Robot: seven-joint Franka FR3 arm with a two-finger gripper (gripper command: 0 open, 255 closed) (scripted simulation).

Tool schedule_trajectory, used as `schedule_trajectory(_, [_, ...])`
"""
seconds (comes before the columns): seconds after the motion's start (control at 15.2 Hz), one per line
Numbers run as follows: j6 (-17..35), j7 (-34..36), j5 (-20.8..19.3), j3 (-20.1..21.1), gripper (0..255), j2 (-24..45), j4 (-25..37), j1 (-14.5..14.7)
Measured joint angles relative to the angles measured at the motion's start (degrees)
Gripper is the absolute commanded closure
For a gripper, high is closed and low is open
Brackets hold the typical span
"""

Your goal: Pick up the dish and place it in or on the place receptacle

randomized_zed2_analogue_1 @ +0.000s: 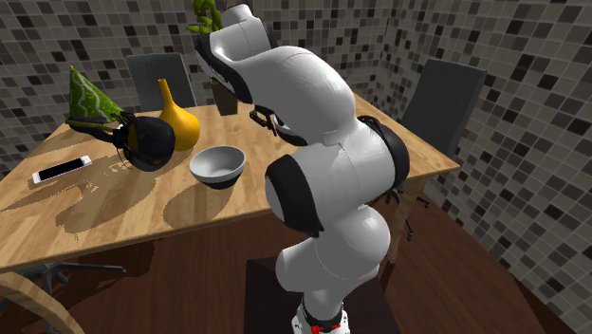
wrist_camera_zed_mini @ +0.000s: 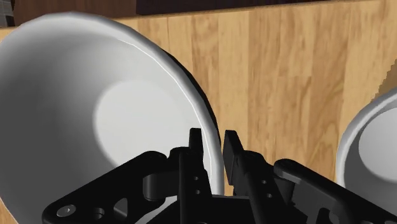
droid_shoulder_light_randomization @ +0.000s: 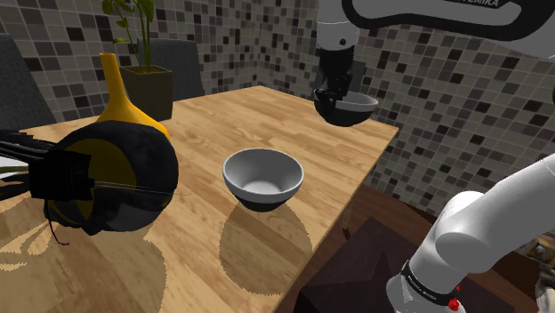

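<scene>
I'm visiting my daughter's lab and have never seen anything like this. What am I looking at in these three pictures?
This is a simulated white robot arm on a stand beside a wooden table. One picture looks from beside the stand, one from behind the arm, and one from a camera on its hand. Its black two-finger gripper is shut on the rim of a dark bowl with a white inside, apparently lifted above the table. A second matching bowl rests on the table, along with a yellow long-necked vase, black headphones, a potted plant and a white phone.
</scene>
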Motion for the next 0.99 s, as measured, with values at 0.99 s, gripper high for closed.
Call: schedule_trajectory(0.99, [-9.13,21.61,-1.43,15.7,255,19.52,23.16,6.06])
